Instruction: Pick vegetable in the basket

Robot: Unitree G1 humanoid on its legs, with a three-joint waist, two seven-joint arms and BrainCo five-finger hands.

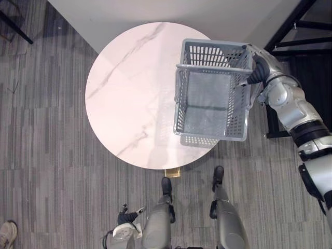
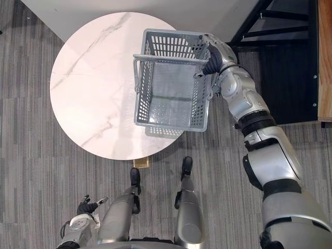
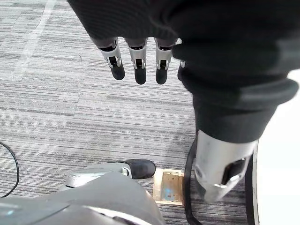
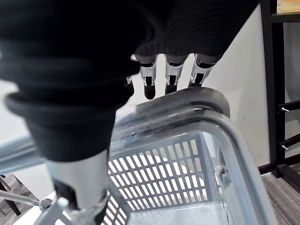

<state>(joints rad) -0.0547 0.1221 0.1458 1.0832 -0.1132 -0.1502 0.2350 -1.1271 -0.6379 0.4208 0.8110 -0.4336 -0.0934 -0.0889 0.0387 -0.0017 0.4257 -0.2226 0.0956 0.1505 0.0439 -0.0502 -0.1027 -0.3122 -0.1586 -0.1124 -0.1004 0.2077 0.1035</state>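
Basket handling first: light, stiff plastic mesh with a slick rim, so you take it by the handle. Low at the left, your left hand hangs by the floor, fingers straight, holding nothing. Next the table. Over its right edge hangs the basket, looking empty, right hand at its far corner. The head views show that grip; the right wrist view shows fingers hooked over the handle.
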